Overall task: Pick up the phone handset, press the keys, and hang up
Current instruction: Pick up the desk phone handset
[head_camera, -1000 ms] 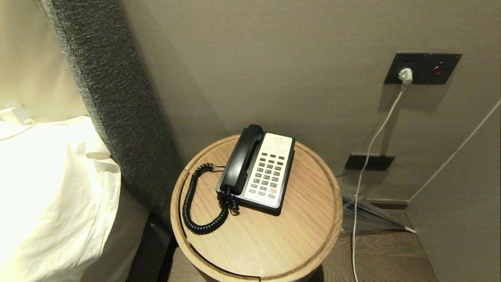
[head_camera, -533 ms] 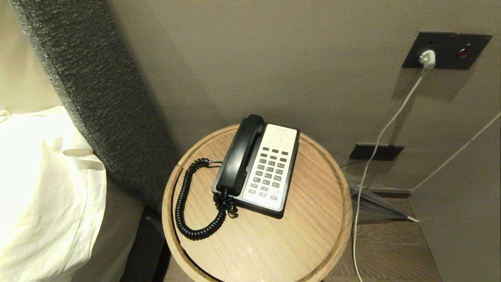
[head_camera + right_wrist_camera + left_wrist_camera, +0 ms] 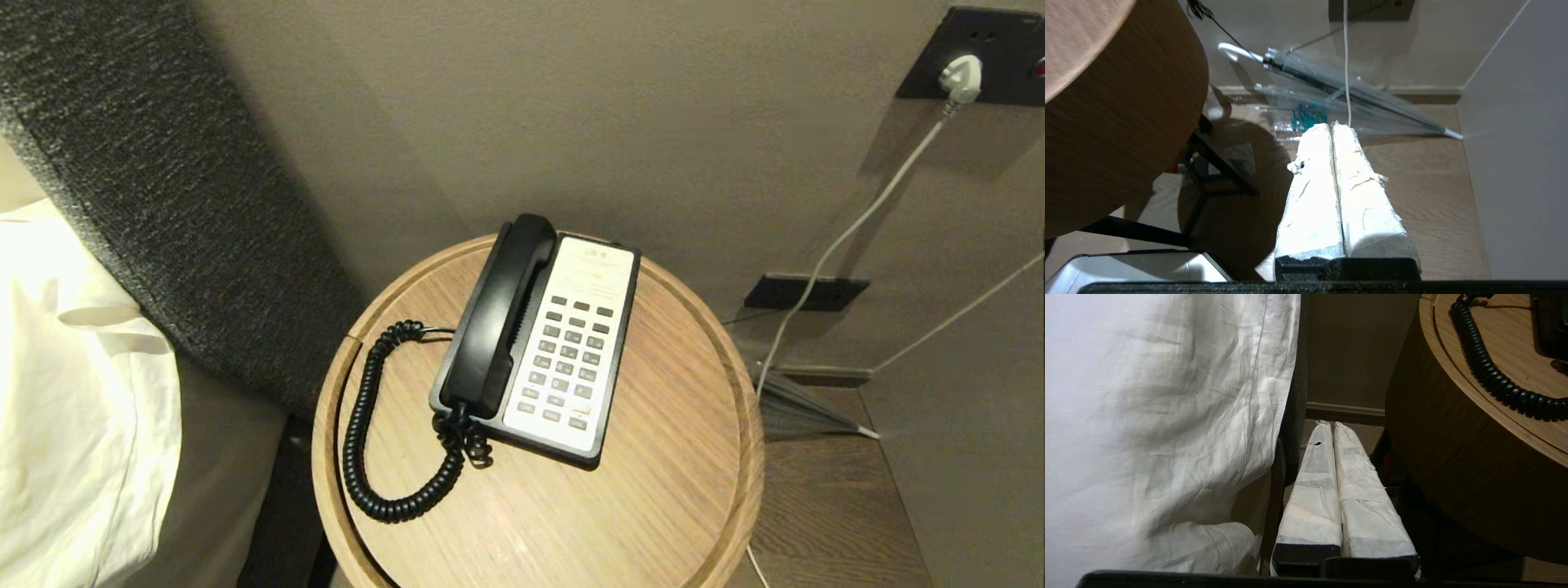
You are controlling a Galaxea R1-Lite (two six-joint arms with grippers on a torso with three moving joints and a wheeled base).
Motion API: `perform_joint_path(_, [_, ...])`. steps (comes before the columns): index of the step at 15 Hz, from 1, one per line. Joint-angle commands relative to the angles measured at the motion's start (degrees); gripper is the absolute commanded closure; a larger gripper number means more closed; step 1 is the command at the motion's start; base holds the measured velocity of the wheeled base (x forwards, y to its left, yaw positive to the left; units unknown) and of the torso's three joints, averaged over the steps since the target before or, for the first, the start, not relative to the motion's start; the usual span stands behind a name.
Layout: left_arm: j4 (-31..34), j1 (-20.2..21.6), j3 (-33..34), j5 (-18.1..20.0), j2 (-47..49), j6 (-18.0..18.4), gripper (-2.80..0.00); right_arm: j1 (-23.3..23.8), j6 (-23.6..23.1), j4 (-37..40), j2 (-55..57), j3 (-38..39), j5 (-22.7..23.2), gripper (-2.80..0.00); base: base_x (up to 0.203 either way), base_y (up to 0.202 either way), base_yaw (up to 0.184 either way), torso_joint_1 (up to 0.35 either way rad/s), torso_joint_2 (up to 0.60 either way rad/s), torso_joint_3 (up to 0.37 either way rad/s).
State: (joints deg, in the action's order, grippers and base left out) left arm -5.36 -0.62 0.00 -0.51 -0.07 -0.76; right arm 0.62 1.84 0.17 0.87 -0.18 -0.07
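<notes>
Nothing had been begun: the phone handset (image 3: 498,314) lay cradled on the table (image 3: 653,490), while left gripper (image 3: 1333,426) and right gripper (image 3: 1332,126) hung low, jaws closed and empty.

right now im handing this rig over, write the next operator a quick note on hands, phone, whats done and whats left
Left hand: shut, empty, low between the bed linen and the round wooden side table.
Right hand: shut, empty, low beside the table, above the floor near a clear umbrella.
Phone handset: on its cradle, on the left side of the phone base. Coiled cord loops on the tabletop left of the phone.
Keypad: unobstructed, facing up.
Done: nothing yet; neither arm shows in the head view.
Left: lift the handset, press keys, hang up.
</notes>
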Motion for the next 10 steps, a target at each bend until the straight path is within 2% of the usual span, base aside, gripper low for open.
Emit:
perform_joint_path(1, [0.0, 0.0, 2.3, 0.0, 0.1, 0.0, 0.00, 0.0, 0.0, 0.0, 0.0, 0.0, 0.0, 0.00, 0.000, 0.000, 0.000, 0.002, 0.01, -0.199])
perform_joint_path(9, [-0.3, 0.0, 2.2, 0.0, 0.1, 0.6, 0.00, 0.0, 0.0, 0.0, 0.0, 0.0, 0.0, 0.00, 0.000, 0.000, 0.000, 0.001, 0.00, -0.035])
perform_joint_path(10, [-0.1, 0.0, 0.4, 0.0, 0.1, 0.7, 0.00, 0.0, 0.0, 0.0, 0.0, 0.0, 0.0, 0.00, 0.000, 0.000, 0.000, 0.000, 0.00, 0.000])
